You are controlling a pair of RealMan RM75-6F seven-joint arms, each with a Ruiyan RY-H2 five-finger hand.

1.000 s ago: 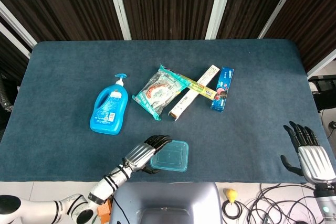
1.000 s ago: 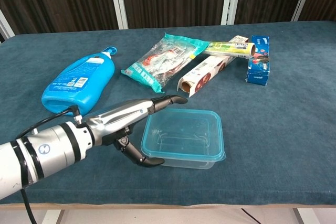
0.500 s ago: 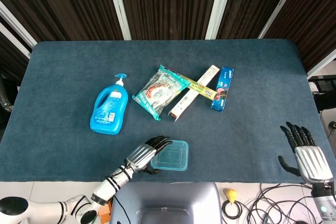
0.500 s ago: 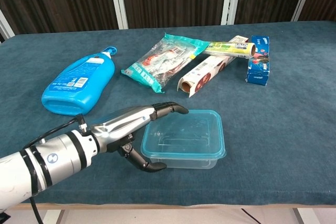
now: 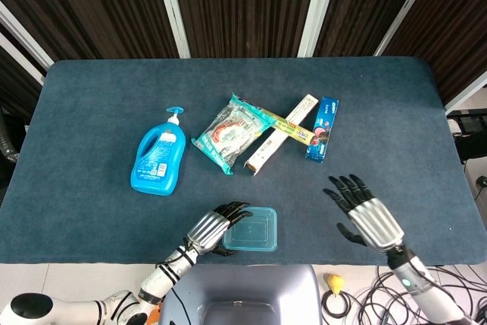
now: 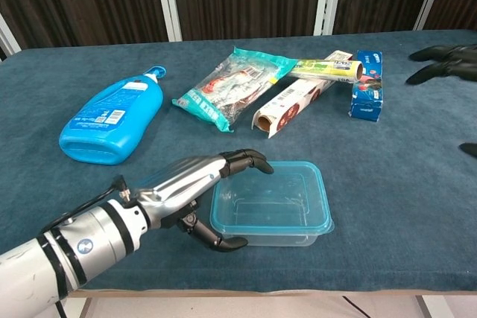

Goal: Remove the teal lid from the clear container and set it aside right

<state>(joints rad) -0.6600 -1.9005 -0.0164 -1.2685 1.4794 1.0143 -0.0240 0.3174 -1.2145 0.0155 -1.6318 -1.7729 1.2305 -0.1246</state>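
Right hand [image 5: 365, 215] has swung in over the felt-covered table [image 5: 91, 112], right of the clear container [image 6: 270, 214], fingers spread, holding nothing. Left hand [image 6: 195, 184] grips that rounded-square plastic container's left edge, teal lid [image 6: 272, 195] still on, near table's front edge.

Container [image 6: 272, 205] front centre; bottle [image 5: 159, 159] left; packets [image 5: 230, 131] behind.

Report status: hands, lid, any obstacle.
Left hand grips container edge. Right hand open, off to the right. Lid still on. Nothing in the way.
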